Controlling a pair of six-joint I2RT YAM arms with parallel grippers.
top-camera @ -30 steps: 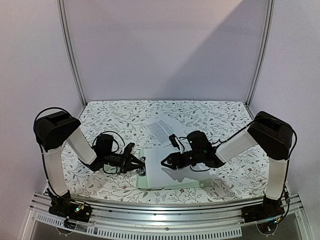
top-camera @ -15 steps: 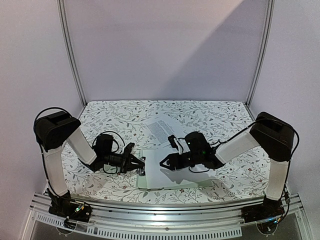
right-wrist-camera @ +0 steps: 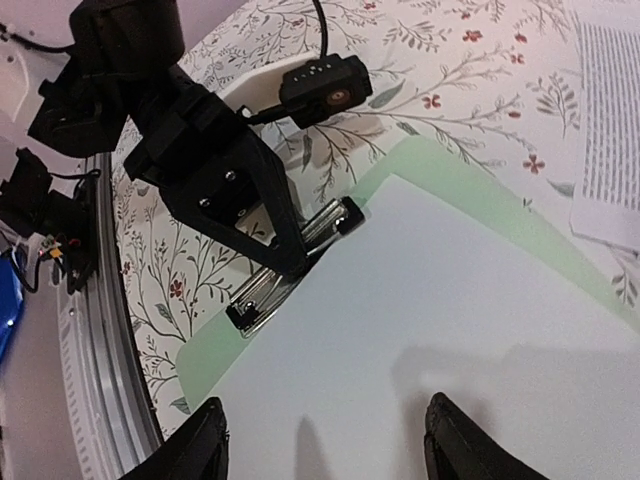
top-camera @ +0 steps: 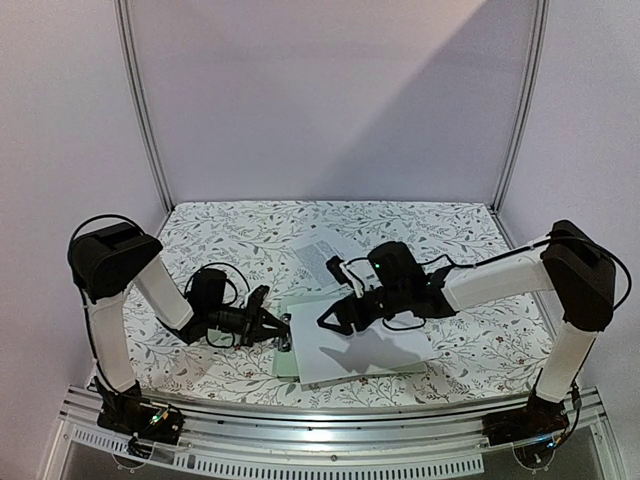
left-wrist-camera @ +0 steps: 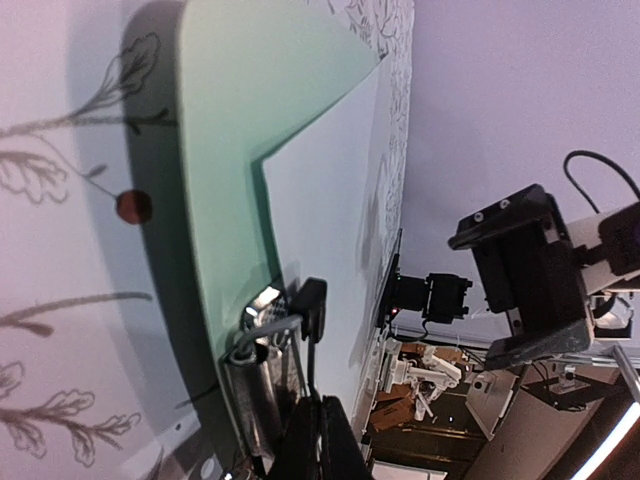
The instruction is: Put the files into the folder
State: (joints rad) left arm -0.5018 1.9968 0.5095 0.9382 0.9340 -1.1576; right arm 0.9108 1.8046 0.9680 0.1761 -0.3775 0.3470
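While pinching the clip (top-camera: 287, 336) shut-tight with the left gripper (top-camera: 279, 327), apparently to lever its jaw up off the folder (top-camera: 284, 361), looks to be midway through filing the first sheet (top-camera: 365, 345). Shows the right gripper (top-camera: 334, 319) spread wide over that sheet, grasping nothing. Finds the sheet flat on the folder, blank side up, skewed against the green edges, one end right at the clip. Finds a printed sheet (top-camera: 322, 256) text-up on the table (top-camera: 220, 240), just beyond the folder, apart from both grippers.

Calls next, by the look of it, for nudging the sheet's end under the lifted clip and squaring it to the folder, then easing the clip down; after that, fetching the printed sheet.

Cannot tell from any view whether the sheet's end already sits under the clip or only beside it. Shows the right fingertips (right-wrist-camera: 208, 450) hanging above the paper, not pressing it. Hides most of the folder under sheet and arm from above. Crops the printed sheet at the right wrist view's edge, and reduces the left fingers to a dark sliver at the bottom of their own view.
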